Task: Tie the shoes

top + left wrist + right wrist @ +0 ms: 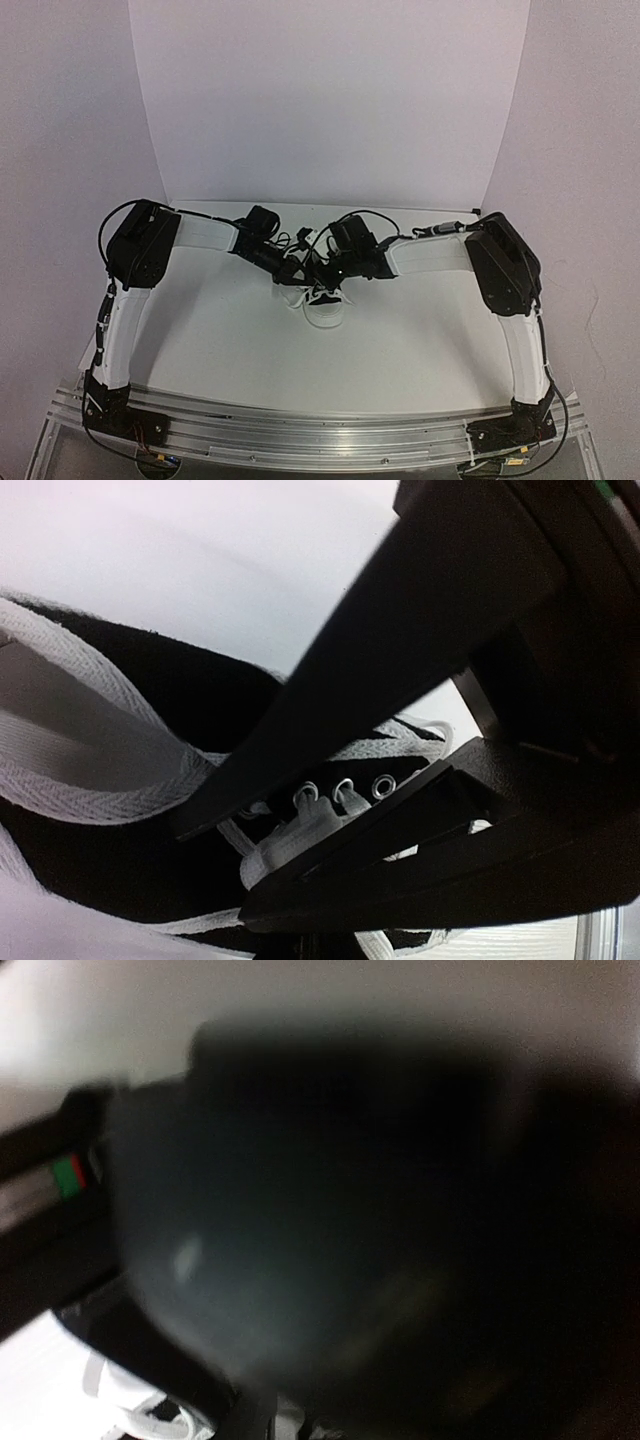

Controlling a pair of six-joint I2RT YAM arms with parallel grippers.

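Note:
The shoe (325,308), a small black sneaker with a white toe cap, sits mid-table with its toe toward the arms' bases. Both grippers crowd over its laced part. My left gripper (288,272) comes in from the left. In the left wrist view the left gripper (215,870) is shut on a bunched white lace (295,832) just beside the metal eyelets (345,788). A wide lace strand (90,780) runs across the black canvas (190,695). My right gripper (332,275) hovers over the shoe from the right. A dark blur fills the right wrist view and hides its jaws; only a scrap of white lace (130,1410) shows.
The white table (230,340) is walled by white backdrop panels (330,100) behind and at the sides. An aluminium rail (320,435) carries both arm bases at the near edge. Black cables (440,228) loop above the right forearm.

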